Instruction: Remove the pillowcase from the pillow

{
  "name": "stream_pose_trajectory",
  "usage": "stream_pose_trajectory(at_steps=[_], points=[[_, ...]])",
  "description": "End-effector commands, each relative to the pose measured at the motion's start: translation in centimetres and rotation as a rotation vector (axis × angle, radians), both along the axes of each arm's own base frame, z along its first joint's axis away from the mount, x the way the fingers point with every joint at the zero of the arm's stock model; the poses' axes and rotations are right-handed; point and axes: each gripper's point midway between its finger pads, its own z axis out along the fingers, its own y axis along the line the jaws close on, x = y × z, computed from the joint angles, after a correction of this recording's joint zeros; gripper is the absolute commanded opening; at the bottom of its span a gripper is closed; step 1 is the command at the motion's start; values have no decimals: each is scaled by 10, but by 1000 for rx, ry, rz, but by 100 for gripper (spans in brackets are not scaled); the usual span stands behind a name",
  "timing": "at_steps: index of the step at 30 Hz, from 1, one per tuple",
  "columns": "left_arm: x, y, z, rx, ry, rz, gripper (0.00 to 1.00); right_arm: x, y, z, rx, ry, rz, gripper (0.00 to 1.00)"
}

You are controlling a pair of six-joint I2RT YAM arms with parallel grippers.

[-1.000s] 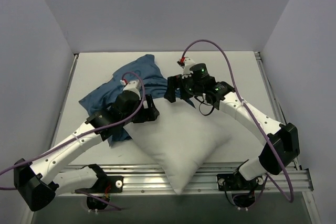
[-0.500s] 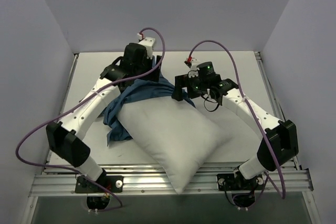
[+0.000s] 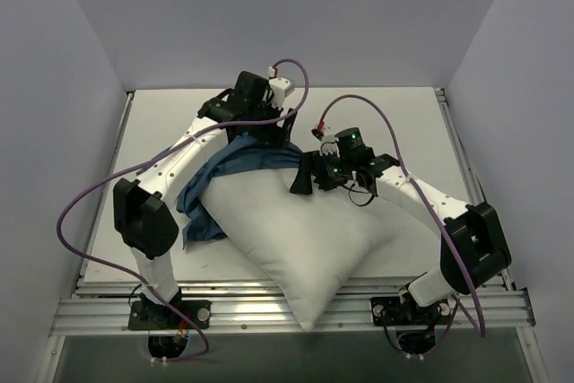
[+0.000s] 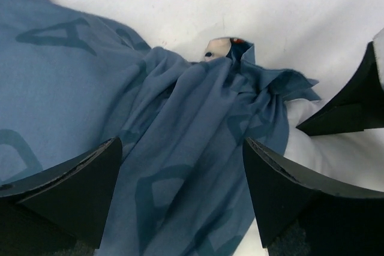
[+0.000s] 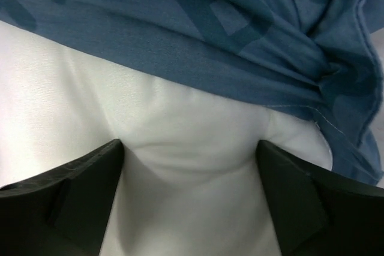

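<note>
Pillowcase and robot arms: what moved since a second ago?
The left fingers swung from the pillow's near left side up to its far side and now hang open over the pillowcase. The pillowcase stayed about where it was, now partly hidden by the left arm. The right fingers, open too, slid nearer, onto the pillow's far corner. Nothing is gripped. The pillow stayed put.

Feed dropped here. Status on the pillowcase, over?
Left gripper open above bunched pillowcase. Right gripper open, fingertips against pillow. Pillowcase draped over pillow's far end, mostly off. No obstruction seen.
</note>
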Motion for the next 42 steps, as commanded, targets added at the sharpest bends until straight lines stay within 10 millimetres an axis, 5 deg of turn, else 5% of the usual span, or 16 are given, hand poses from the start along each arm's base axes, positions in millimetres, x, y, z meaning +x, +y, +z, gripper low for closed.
stream_pose_trajectory(at_steps=[1, 2, 3, 5, 6, 8, 10, 12, 14, 17, 23, 29, 34, 38, 42], points=[[5, 2, -17, 45, 33, -17, 89, -17, 2, -33, -22, 82, 44, 79], [5, 2, -23, 53, 45, -17, 87, -18, 3, -35, -25, 84, 51, 71], [5, 2, -28, 60, 57, -17, 86, -19, 3, -36, -28, 83, 57, 51], [3, 2, -42, 79, 98, -23, 78, -21, 4, -33, -31, 64, 79, 34], [3, 2, -45, 81, 107, -22, 75, -21, 4, -32, -36, 56, 84, 15], [5, 0, -53, 90, 121, -25, 63, -22, 4, -27, -38, 35, 93, 0], [8, 0, -53, 93, 119, -20, 49, -23, 2, -24, -43, 27, 94, 0], [17, 5, -52, 110, 97, 9, 20, -27, 1, -19, -53, 25, 96, 0], [33, 16, -40, 135, 34, 73, 4, -28, -2, -10, -62, 2, 90, 0], [62, 43, -13, 140, -82, 197, 2, -36, -10, 5, -72, -15, 73, 0], [119, 158, 39, 172, -289, 646, 2, -63, -35, 35, -76, -29, 32, 0], [136, 243, 62, 152, -388, 958, 3, -81, -60, 65, -88, -49, -38, 0], [148, 258, 42, 178, -349, 993, 5, -77, -78, 99, -104, -124, -115, 0], [149, 269, 11, 242, -283, 1020, 5, -62, -93, 148, -113, -248, -193, 0], [141, 300, -26, 308, -187, 1083, 6, -52, -106, 188, -126, -338, -256, 0]])
